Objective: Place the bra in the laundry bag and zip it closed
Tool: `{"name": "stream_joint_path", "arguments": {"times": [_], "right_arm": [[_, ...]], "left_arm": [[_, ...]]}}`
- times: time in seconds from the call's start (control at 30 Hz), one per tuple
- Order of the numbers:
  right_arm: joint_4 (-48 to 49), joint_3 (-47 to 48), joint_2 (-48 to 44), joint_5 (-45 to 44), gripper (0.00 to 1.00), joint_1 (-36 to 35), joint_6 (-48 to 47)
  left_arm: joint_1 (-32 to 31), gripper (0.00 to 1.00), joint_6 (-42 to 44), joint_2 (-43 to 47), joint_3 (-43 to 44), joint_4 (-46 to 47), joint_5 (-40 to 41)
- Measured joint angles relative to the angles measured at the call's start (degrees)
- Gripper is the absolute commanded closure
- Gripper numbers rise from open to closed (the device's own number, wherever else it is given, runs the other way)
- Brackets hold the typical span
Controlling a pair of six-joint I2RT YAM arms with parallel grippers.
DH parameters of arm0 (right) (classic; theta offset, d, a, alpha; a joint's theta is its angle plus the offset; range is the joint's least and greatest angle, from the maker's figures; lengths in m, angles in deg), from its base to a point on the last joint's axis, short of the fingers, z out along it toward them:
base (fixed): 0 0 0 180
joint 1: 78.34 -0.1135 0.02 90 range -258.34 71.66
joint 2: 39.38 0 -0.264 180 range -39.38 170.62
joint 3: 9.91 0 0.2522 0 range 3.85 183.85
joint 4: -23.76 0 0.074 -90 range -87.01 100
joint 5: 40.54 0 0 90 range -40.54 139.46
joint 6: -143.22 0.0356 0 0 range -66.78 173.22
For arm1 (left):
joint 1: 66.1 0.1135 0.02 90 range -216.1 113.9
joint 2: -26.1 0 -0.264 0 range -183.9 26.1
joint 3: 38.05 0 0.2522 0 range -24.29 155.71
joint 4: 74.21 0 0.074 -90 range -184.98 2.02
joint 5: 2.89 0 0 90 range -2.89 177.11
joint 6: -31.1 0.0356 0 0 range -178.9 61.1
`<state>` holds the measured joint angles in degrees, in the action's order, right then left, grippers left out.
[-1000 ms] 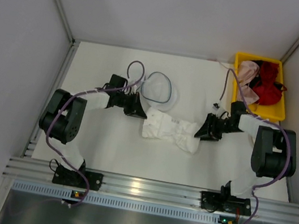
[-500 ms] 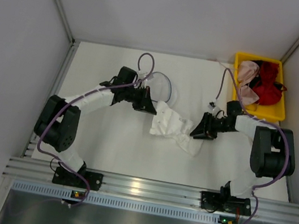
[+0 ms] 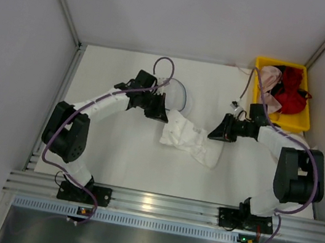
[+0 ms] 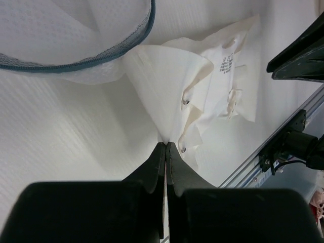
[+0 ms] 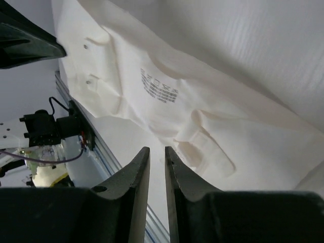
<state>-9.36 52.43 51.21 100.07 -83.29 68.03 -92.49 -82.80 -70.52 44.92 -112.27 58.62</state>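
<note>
The white bra (image 3: 193, 144) lies stretched on the table, its left end lifted. My left gripper (image 3: 164, 117) is shut on that end, a fold of the bra (image 4: 172, 86) pinched at my left gripper's (image 4: 166, 145) tips. Just beyond it sits the laundry bag (image 3: 180, 99), partly hidden by the left arm; its mesh and dark rim (image 4: 76, 63) fill the upper left of the left wrist view. My right gripper (image 3: 213, 134) hovers over the bra's right part (image 5: 202, 101). In its own view my right gripper (image 5: 156, 151) is narrowly open, with nothing between the fingers.
A yellow bin (image 3: 284, 63) at the far right holds a pink garment (image 3: 272, 83) and a red garment (image 3: 291, 96). Grey walls enclose the table on three sides. An aluminium rail (image 3: 149, 203) runs along the near edge.
My left gripper has dragged the bra's left end up toward the laundry bag. The right gripper has come off the bra's right end, its jaws narrower than before.
</note>
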Motion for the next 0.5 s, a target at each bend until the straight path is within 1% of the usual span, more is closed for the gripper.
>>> {"name": "stream_joint_path", "arguments": {"times": [0.1,0.17,0.33,0.4,0.5], "right_arm": [[3.3,1.7,-0.8,-0.4,0.83,-2.2,3.8],[5.0,4.0,0.0,-1.2,0.85,-5.5,5.4],[8.3,7.8,5.6,-5.2,0.92,-12.3,5.8],[8.6,7.8,7.6,-7.6,0.95,-13.8,5.8],[9.1,7.8,10.0,-10.4,0.96,-15.1,5.8]], "left_arm": [[0.0,1.0,0.8,0.0,0.1,-1.2,0.8],[0.0,1.0,1.4,0.0,0.6,-2.1,1.0],[0.0,1.0,2.9,-0.2,4.2,-4.6,2.1],[0.0,1.0,3.4,-0.2,5.3,-4.8,2.7],[-0.2,1.0,4.2,-0.2,6.1,-6.0,3.6]]}}
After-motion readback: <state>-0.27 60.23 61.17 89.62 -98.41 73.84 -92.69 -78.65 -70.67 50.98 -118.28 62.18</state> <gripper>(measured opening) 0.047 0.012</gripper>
